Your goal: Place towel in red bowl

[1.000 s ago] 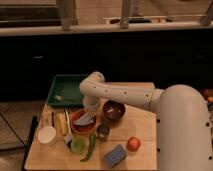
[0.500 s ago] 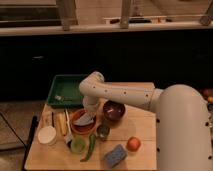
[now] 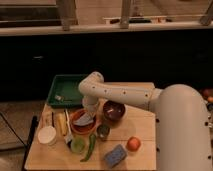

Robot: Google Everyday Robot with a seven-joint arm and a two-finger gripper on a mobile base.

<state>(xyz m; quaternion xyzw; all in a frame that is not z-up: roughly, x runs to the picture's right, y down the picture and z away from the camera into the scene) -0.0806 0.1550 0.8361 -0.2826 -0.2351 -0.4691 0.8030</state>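
Scarcely moved since a second ago: same stoop of the arm, same spot above the bowl. Towel (image 3: 86, 120) bunched pale grey inside the red bowl (image 3: 75, 128), low on its floor toward the right side, upper fold meeting the hand (image 3: 90, 113). Hand closed tight, apparently pinching that fold, hanging just over the bowl at the end of the white forearm. Judged to be at the point of release, cloth already within the rim. To finish well: open wide first, pause, then rise straight up, so no fold catches on a finger and trails back over the edge. Worth checking that all of the cloth sits inside, none draped on the rim. Just to the right, the dark maroon bowl (image 3: 113, 111), close to the red one, touching or not hard to tell, so avoid any sideways swing. Small dark cup (image 3: 103, 131) near the front between the two bowls. Behind, a green tray (image 3: 67, 91); to the left, a yellow item (image 3: 61, 123) and a white cup (image 3: 47, 135). Farther out along the front of the counter (image 3: 142, 127): green pepper (image 3: 90, 147), blue sponge (image 3: 115, 155), orange fruit (image 3: 133, 144), all well clear of the lift.
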